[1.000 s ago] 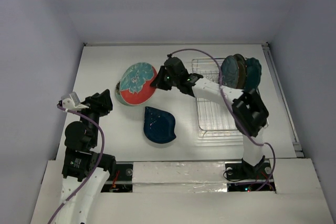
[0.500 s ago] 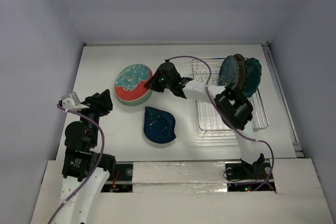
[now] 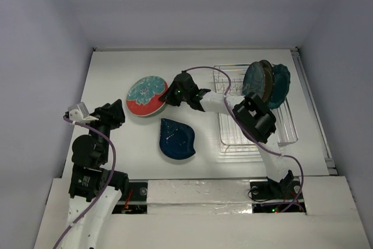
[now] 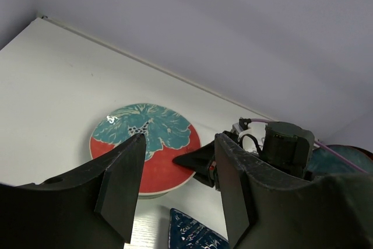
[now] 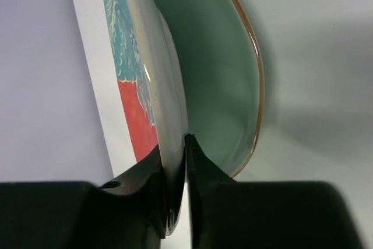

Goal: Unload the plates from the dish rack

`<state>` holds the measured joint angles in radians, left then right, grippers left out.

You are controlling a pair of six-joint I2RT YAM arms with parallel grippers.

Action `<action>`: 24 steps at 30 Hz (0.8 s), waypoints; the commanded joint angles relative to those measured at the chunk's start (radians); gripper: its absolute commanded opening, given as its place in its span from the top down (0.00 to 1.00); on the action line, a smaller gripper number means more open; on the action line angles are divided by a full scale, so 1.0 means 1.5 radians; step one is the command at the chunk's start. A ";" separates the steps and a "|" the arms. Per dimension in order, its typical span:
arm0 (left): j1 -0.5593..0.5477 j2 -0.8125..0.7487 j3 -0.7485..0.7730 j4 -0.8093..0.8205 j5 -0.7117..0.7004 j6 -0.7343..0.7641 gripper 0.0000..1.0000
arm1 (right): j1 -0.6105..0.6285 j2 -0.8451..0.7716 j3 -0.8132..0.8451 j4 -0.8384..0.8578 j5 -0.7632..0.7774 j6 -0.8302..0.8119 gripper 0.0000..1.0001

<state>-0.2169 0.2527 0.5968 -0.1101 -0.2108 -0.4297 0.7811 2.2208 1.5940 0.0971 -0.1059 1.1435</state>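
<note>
You are pinching the near rim of the red-and-teal plate [image 3: 145,94] with the right gripper [image 3: 172,93], its fingers pressed together on the edge at the plate's 3 o'clock side. From the gripper, the plate is lying out toward 9 o'clock, face up and close to flat, at the left middle of the table [image 3: 111,74].

In the right wrist view a mint-green plate [image 5: 221,74] is sitting directly behind the held one, so you are stacking onto it. The two rims are running very close together at the fingertips. I cannot tell whether the upper plate is fully seated yet.

The release is turning on that gap. The lower finger is probably sitting between the two rims, so you are likely needing to spread the jaws and back out toward 3 o'clock.

The blue leaf plate [image 3: 178,139] is lying flat, just at 5 o'clock from the stack and apart from it.

The left gripper [image 3: 113,114] is hovering at 8 o'clock from the stack, jaws spread and holding nothing. It is nearer the stack than the rack.

The dish rack [image 3: 239,132] is holding about three standing plates [image 3: 265,81], bunched on edge at its 12 o'clock end. The rest of its slots are holding nothing. The right arm is the nearer one for them.
</note>
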 commanded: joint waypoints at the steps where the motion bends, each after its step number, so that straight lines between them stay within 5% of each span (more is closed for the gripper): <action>1: -0.004 -0.001 -0.007 0.026 0.002 -0.003 0.53 | 0.007 -0.017 0.062 0.089 -0.029 0.013 0.75; 2: -0.004 0.000 -0.007 0.025 0.002 -0.002 0.53 | 0.007 -0.016 0.068 0.071 -0.029 0.005 0.61; 5: -0.004 0.000 -0.007 0.027 0.002 -0.001 0.53 | 0.007 -0.025 0.085 -0.007 -0.007 -0.038 0.41; 11: -0.004 0.000 -0.007 0.028 0.002 -0.001 0.53 | 0.013 -0.033 0.139 -0.183 0.039 -0.143 0.18; 17: -0.004 -0.002 -0.006 0.027 0.002 0.000 0.53 | 0.013 -0.015 0.196 -0.347 0.100 -0.237 0.07; 24: -0.004 -0.006 -0.006 0.026 0.002 -0.001 0.53 | 0.013 -0.003 0.197 -0.396 0.136 -0.279 0.13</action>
<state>-0.2169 0.2527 0.5968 -0.1101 -0.2108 -0.4297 0.7937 2.2215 1.8381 -0.4450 0.0463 0.7856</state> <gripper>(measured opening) 0.472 0.889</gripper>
